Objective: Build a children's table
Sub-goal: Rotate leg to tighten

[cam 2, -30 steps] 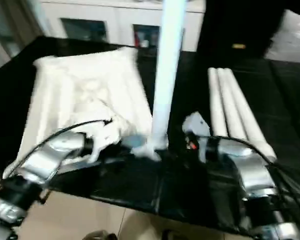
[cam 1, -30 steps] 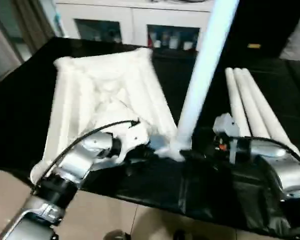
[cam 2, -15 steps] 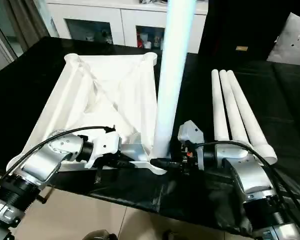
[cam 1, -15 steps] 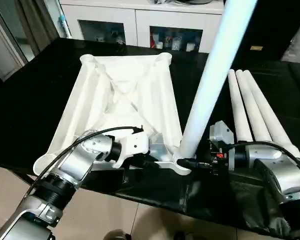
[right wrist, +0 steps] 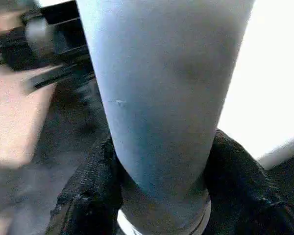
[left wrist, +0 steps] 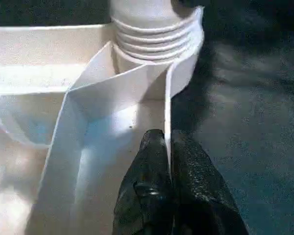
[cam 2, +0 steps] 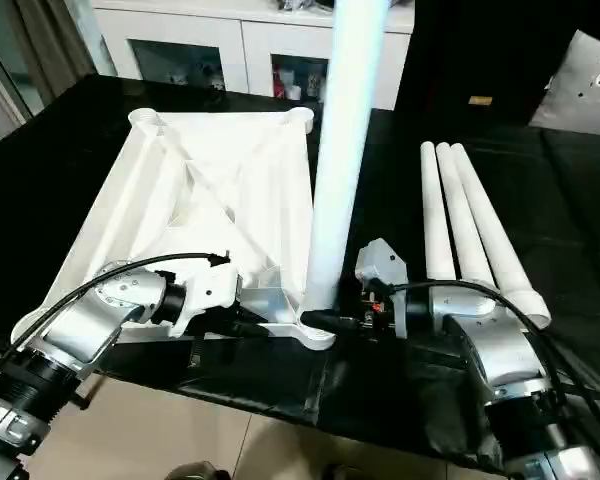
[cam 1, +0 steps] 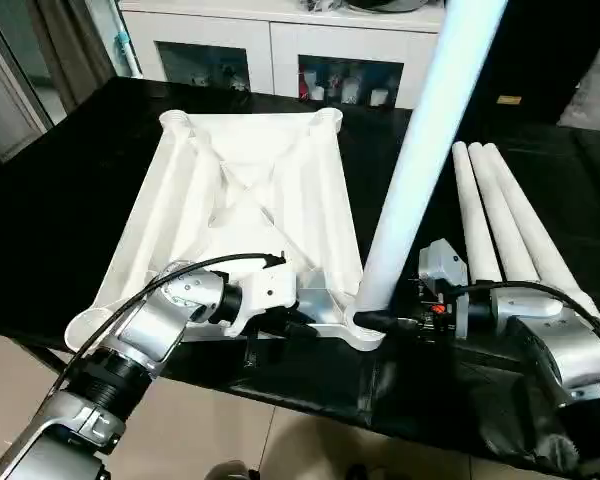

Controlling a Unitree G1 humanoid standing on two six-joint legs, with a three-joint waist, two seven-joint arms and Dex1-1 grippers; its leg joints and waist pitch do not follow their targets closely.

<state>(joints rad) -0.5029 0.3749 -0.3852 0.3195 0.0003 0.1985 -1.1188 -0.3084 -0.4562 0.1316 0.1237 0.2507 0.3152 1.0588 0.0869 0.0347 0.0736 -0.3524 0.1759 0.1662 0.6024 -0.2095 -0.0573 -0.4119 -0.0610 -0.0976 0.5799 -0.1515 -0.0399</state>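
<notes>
Spreading across the whole work area is the black-covered table [cam 1: 70, 190], and on it lies the children's table, upside down. Its square white top [cam 1: 250, 215] shows its ribbed underside, with diagonal ribs crossing at the middle and round sockets at the corners; the two far sockets stand open. At the near corner on the robot's right, one white leg [cam 1: 420, 150] stands upright in its socket [cam 1: 365, 325], leaning slightly and running out of the picture at the top. In the left wrist view the ridged base of that leg sits in the socket collar [left wrist: 157, 34].

Three more white legs [cam 1: 500, 215] lie side by side, touching one another, on the black cover to the right of the top, well apart from it.

Behind the table stands a white cabinet [cam 1: 280, 60] with glass doors and small things inside, too small to make out.

Both silver forearms reach in from the near edge. The right claw [right wrist: 159, 196] has its two black fingers [right wrist: 88, 191] on either side of the standing leg just above the socket, pressed against it and so holding the leg. The left claw [left wrist: 169, 147] is nipped on the thin upright rim wall of the top, one finger each side of it, near the same corner.
</notes>
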